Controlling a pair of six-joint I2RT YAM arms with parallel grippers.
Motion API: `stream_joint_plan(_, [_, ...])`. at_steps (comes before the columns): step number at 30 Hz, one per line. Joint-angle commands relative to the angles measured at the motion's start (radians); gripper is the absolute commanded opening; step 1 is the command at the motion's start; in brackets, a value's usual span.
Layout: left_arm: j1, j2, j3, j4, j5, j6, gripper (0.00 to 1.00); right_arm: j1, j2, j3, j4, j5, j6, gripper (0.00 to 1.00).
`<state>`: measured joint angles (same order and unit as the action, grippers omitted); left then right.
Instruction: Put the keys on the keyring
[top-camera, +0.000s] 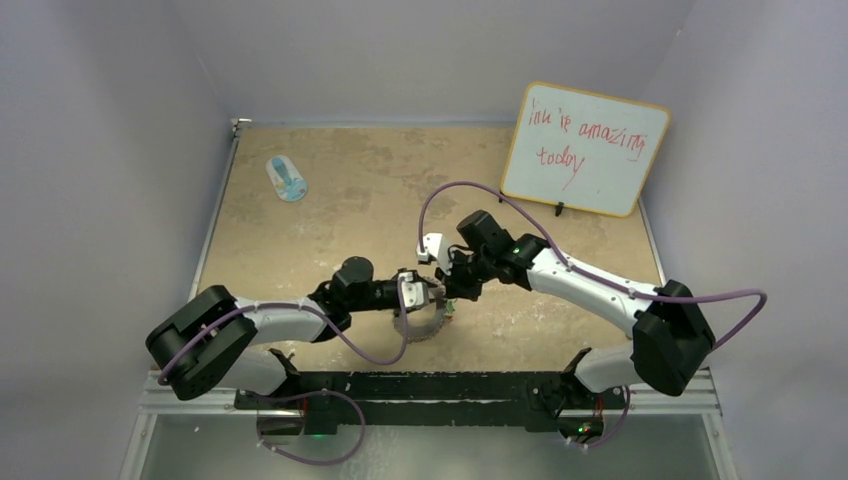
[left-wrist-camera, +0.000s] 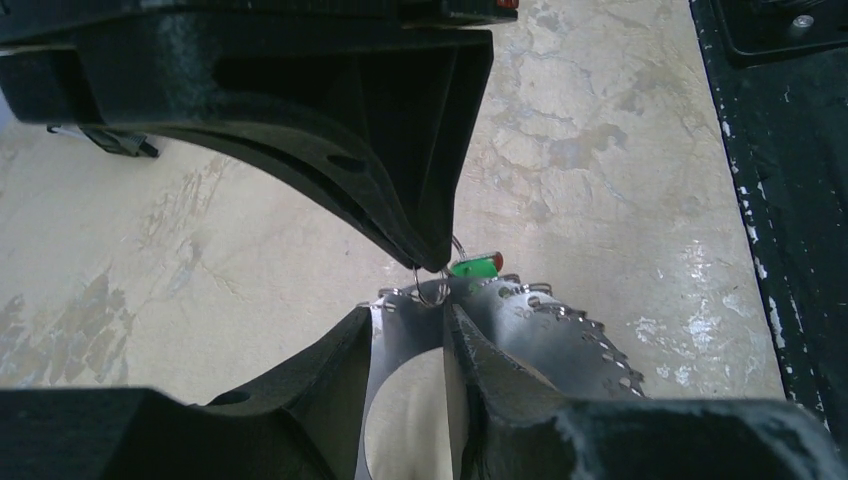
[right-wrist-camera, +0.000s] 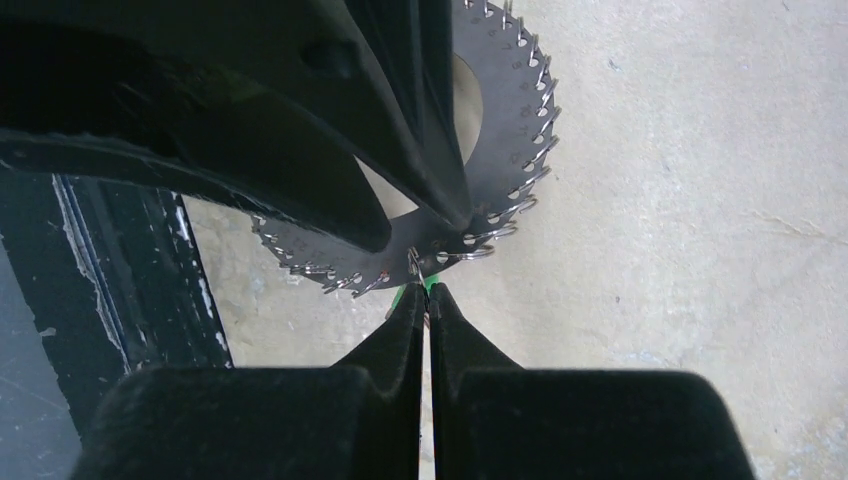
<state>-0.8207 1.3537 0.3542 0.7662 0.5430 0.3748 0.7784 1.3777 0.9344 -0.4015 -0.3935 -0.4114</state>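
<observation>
Soft, even overhead light, fairly bright.
Faint shadows beneath the arms (top-camera: 585, 280); dull sheen on the keyring (right-wrist-camera: 505, 140); nearest fingers (right-wrist-camera: 390, 360) dark, out of focus.

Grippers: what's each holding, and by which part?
Left gripper: large flat silver metal keyring, clamped across its band by the hole. Right gripper: small key with green plastic tag, pinched by the thin wire loop.

A whiteboard (top-camera: 585, 148) at the upper right of the top view carried red handwriting ending "is amazing today"; its first word was unclear. Tiny numerals stamped along the keyring (right-wrist-camera: 510, 150) rim were illegible.
</observation>
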Motion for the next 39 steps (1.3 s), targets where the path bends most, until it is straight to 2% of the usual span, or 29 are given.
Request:
stream_joint_plan(1, [-0.008,0.019,0.048,0.022,0.029,0.009,0.29,0.02,0.018,0.058,0.005,-0.041,-0.013,0.0])
stream_joint_plan(10, [-0.026,0.055,0.11,-0.117,0.054,0.078,0.15,0.038,0.026,0.074,0.005,-0.032,-0.016,0.0])
stream_joint_plan(19, [-0.049,0.066,0.176,-0.312,0.0,0.171,0.15,0.051,0.032,0.09,-0.011,-0.009,-0.023,0.0])
stream_joint_plan(24, [-0.054,0.067,0.189,-0.357,-0.012,0.196,0.0,0.059,0.028,0.093,-0.006,-0.004,-0.028,0.0])
stream_joint_plan(31, [-0.055,0.067,0.181,-0.302,0.035,0.165,0.0,0.061,0.029,0.089,0.014,-0.006,-0.033,0.0])
stream_joint_plan(36, [-0.055,0.058,0.159,-0.237,0.031,0.13,0.17,0.061,0.028,0.085,0.025,-0.024,-0.039,0.0])
stream_joint_plan(39, [-0.056,0.048,0.129,-0.177,0.03,0.107,0.19,0.061,0.022,0.076,0.034,-0.028,-0.043,0.0])
